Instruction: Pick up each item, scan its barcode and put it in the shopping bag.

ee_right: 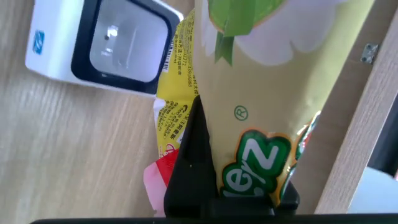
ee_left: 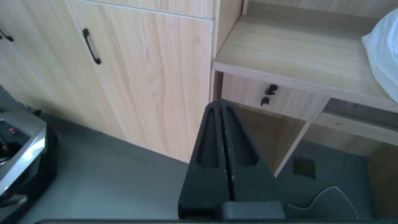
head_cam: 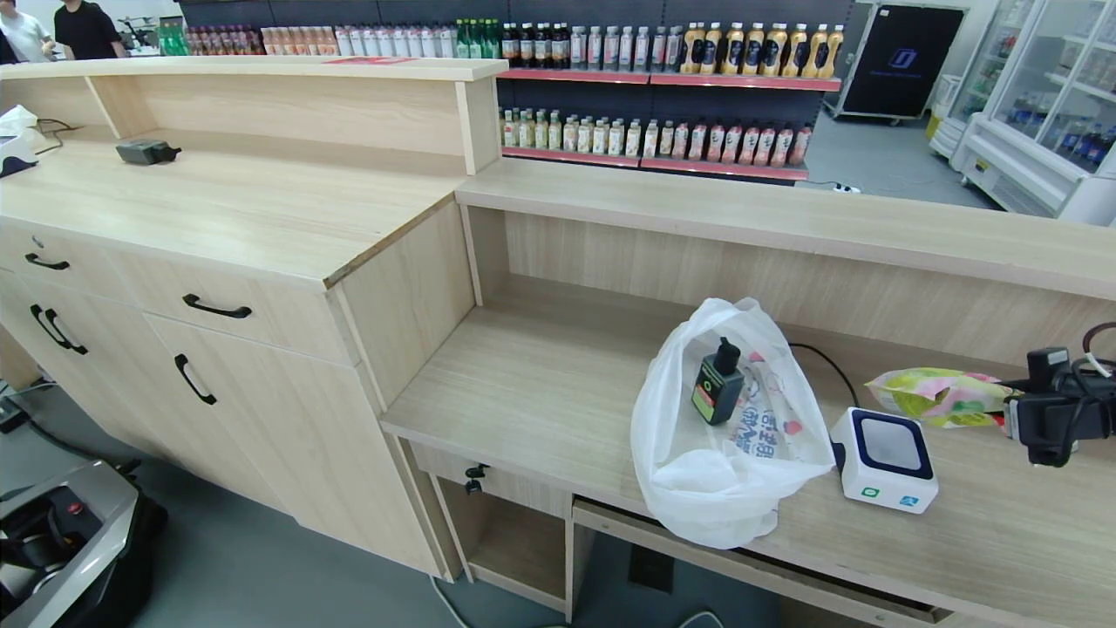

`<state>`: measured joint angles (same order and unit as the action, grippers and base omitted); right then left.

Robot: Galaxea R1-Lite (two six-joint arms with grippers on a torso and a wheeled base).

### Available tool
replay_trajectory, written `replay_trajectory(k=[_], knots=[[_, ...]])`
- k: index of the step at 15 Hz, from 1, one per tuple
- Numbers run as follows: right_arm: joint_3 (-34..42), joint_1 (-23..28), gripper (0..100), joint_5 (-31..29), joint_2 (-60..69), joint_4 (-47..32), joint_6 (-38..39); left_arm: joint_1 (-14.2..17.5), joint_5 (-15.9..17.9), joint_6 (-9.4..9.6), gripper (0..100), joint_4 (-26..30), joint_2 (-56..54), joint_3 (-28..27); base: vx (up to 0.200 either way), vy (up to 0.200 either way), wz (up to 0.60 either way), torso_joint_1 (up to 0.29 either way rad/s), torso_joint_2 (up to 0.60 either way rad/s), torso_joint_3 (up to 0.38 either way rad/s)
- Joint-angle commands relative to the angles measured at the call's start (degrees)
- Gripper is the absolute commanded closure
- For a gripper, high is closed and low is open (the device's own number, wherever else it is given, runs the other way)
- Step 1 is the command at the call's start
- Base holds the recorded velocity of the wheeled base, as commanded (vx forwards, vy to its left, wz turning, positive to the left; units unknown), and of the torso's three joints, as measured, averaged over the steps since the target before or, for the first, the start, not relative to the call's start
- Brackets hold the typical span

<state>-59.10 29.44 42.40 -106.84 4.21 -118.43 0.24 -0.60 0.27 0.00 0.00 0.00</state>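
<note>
The wooden counter (head_cam: 540, 384) carries a white plastic shopping bag (head_cam: 697, 471), which stands open. The yellow-green snack packet (head_cam: 937, 394) is above the counter, near the white scanner (head_cam: 885, 458) just beside the bag. A dark bottle (head_cam: 717, 384) lies inside the bag. The right gripper (head_cam: 1011, 410) clamps the packet. The left gripper (ee_left: 227, 134) is closed and empty, low before a cabinet door (ee_left: 143, 81).

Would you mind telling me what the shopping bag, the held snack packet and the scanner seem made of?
Shopping bag: thin translucent white plastic film, crinkled, contents showing through. Snack packet: glossy printed film, probably plastic; it creases. Scanner: hard white plastic casing, apparently, with a shiny glass-like window.
</note>
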Motion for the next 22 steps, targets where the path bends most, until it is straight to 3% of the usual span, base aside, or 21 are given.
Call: replay_trajectory(k=[1, 3, 4, 5, 6, 8, 10, 13, 18, 19, 20, 21, 22], knots=[[2.5, -1.1, 100, -0.1, 17.3, -1.7, 27.3, 0.0, 0.0, 0.0, 100, 0.0, 0.0, 0.0, 0.0, 0.0, 0.0, 0.0, 0.0, 0.0], [2.4, -1.1, 100, -3.2, 27.2, -1.6, 55.1, 0.0, 0.0, 0.0, 100, 0.0, 0.0, 0.0, 0.0, 0.0, 0.0, 0.0, 0.0, 0.0], [-1.4, -1.3, 100, -15.2, 31.4, -1.6, 83.3, 0.0, 0.0, 0.0, 100, 0.0, 0.0, 0.0, 0.0, 0.0, 0.0, 0.0, 0.0, 0.0], [-1.8, -1.8, 100, -24.5, 31.9, -2.2, 96.0, 0.0, 0.0, 0.0, 100, 0.0, 0.0, 0.0, 0.0, 0.0, 0.0, 0.0, 0.0, 0.0], [2.4, -3.0, 100, -30.5, 32.7, -2.6, 102.1, 0.0, 0.0, 0.0, 100, 0.0, 0.0, 0.0, 0.0, 0.0, 0.0, 0.0, 0.0, 0.0], [12.8, -6.6, 100, -42.2, 34.3, -0.3, 100.2, 0.0, 0.0, 0.0, 100, 0.0, 0.0, 0.0, 0.0, 0.0, 0.0, 0.0, 0.0, 0.0], [13.9, -12.4, 100, -53.3, 34.9, 0.5, 100.2, 0.0, 0.0, 0.0, 100, 0.0, 0.0, 0.0, 0.0, 0.0, 0.0, 0.0, 0.0, 0.0], [14.1, -20.7, 100, -53.7, 36.2, 3.5, 99.9, 0.0, 0.0, 0.0, 100, 0.0, 0.0, 0.0, 0.0, 0.0, 0.0, 0.0, 0.0, 0.0], [14.9, -30.0, 100, -53.3, 37.7, 5.1, 100.2, 0.0, 0.0, 0.0, 100, 0.0, 0.0, 0.0, 0.0, 0.0, 0.6, 0.001, 0.0, 0.003], [14.3, -32.9, 100, -50.9, 36.4, 5.6, 100.6, 0.0, 0.0, 0.0, 100, 0.0, 0.0, 0.0, 0.0, 0.0, 0.6, -0.002, 0.0, 0.007], [14.2, -33.4, 100, -48.1, 35.7, 5.6, 100.7, 0.0, 0.0, 0.0, 100, 0.0, 0.0, 0.0, 0.0, 0.0, 0.0, 0.0, 0.0, 0.0], [14.5, -33.3, 100, -40.8, 34.0, 5.3, 100.7, 0.0, 0.0, 0.0, 100, 0.0, 0.0, 0.0, 0.0, 0.0, 0.0, 0.0, 0.0, 0.0], [14.8, -33.3, 100, -38.8, 33.1, 5.2, 100.5, 0.0, 0.0, 0.0, 100, 0.0, 0.0, 0.0, 0.0, 0.0, 0.0, 0.0, 0.0, 0.0]])
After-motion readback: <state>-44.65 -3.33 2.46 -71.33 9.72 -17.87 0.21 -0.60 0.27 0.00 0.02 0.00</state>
